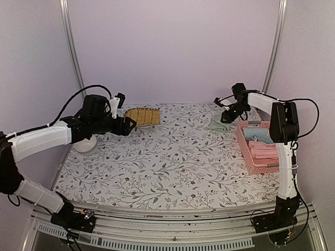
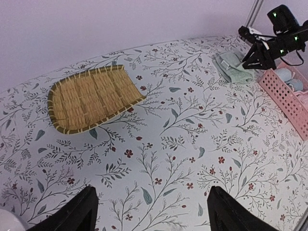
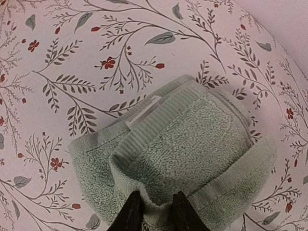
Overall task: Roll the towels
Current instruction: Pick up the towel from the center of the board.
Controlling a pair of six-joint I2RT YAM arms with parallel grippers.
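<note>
Desk [image 1: 157, 172] with a floral cover, seen from above, two robot arms at its near edge. Green towel [image 3: 192, 144] lies near the far right corner, just beside a pink basket [image 1: 242, 137] that sits along the right edge. Close up, this towel is a loose, crumpled bundle with one hemmed flap lying open around it. Right end effector [image 3: 155, 207] is down on the bundle's near rim, fingers close together and apparently pinching a fold of the cloth, though the contact sits at the very bottom of the wrist view. Left end effector [image 2: 151, 192] hovers over the far left part of the desk, fingers wide apart and empty, near a woven mat [image 1: 142, 116] by the far edge. Pink towel [image 1: 263, 151] and blue towel [image 1: 260, 136] are inside the basket; whether they are rolled cannot be told. Task seems in progress: the green towel looks crumpled and needs spreading out and rolling, and the basket's towels may remain.
</note>
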